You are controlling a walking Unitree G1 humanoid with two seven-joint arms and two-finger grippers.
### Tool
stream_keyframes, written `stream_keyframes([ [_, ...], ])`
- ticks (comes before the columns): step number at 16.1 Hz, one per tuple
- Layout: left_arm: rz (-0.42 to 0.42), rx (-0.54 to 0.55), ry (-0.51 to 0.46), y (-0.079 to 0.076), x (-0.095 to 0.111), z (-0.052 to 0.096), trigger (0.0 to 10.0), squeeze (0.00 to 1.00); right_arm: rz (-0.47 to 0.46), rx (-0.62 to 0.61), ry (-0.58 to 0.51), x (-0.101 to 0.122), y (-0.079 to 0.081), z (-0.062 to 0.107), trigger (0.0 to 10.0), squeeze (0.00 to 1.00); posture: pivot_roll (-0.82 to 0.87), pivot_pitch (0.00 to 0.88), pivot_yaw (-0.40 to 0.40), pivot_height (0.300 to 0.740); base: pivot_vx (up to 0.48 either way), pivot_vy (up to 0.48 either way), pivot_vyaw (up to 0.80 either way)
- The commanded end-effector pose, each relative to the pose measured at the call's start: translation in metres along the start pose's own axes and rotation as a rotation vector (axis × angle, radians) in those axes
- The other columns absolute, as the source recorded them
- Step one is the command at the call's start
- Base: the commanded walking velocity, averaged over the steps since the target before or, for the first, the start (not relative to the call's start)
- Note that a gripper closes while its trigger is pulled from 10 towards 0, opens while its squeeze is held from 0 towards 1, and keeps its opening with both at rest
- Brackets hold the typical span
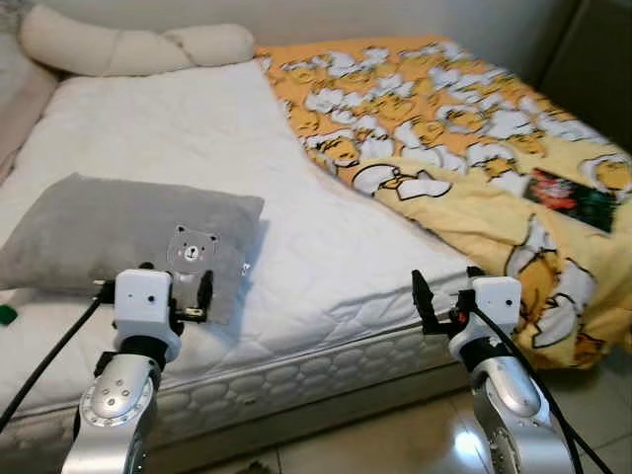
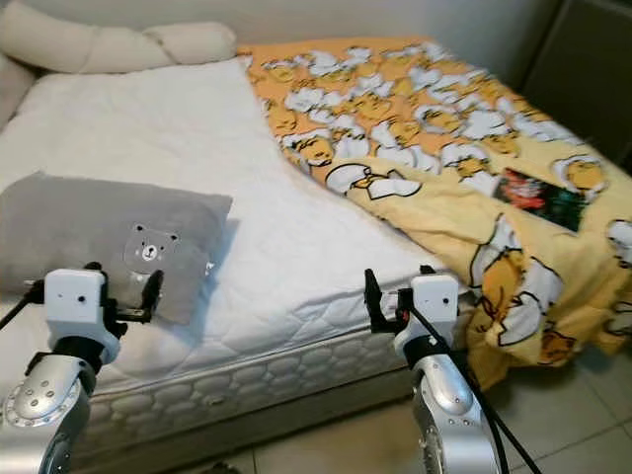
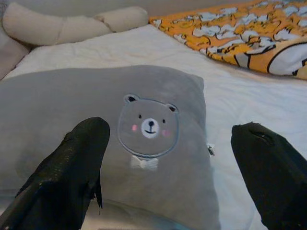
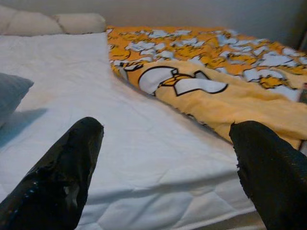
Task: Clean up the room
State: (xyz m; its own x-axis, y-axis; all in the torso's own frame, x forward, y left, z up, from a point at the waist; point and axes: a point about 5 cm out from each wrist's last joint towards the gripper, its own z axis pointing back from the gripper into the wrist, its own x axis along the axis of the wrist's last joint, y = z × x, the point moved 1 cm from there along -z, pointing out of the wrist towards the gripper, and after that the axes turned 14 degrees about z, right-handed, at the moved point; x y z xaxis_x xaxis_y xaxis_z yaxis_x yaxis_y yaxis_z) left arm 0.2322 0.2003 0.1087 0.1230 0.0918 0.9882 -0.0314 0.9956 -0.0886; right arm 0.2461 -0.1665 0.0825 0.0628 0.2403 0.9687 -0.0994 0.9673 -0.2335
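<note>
At the bed's near left corner, a small green object (image 1: 8, 314) lies on the white mattress (image 1: 326, 247) at the very edge of the head views; what it is cannot be made out. Beside it a grey pillow (image 1: 109, 237) with a bear face lies flat near the front edge. The left gripper (image 3: 168, 167) hovers just at the pillow's near side, its fingers (image 3: 72, 167) spread wide and holding nothing, the bear patch between them in the wrist view. Along the head edge of the bed, at the far left corner, lies a long cream bolster (image 1: 128, 44).

Farther right, the right gripper (image 4: 168, 167) is held at the mattress's front edge, fingers wide apart and empty, facing the bare sheet. A yellow and orange cartoon-print duvet (image 1: 444, 118) covers the right half of the bed, bunched and hanging over the near right corner toward the tiled floor (image 1: 395, 444). A dark flat packet (image 1: 571, 197) lies on the duvet near the right edge.
</note>
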Motion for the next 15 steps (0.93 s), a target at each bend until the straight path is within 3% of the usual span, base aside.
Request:
stream_keyframes([
  [1,0.003,-0.011,0.004,-0.0045,0.0002,-0.0006,10.0,0.0,0.009,-0.012,-0.001,0.0007,-0.0053,-0.0007,10.0,0.0,0.06,0.0,0.019,0.74,0.0,0.304,0.0],
  [15,0.001,-0.007,0.007,-0.005,-0.0007,0.0005,10.0,0.0,0.019,0.025,-0.007,0.0016,-0.0012,-0.0039,10.0,0.0,0.07,0.0,0.012,0.74,0.0,0.306,0.05],
])
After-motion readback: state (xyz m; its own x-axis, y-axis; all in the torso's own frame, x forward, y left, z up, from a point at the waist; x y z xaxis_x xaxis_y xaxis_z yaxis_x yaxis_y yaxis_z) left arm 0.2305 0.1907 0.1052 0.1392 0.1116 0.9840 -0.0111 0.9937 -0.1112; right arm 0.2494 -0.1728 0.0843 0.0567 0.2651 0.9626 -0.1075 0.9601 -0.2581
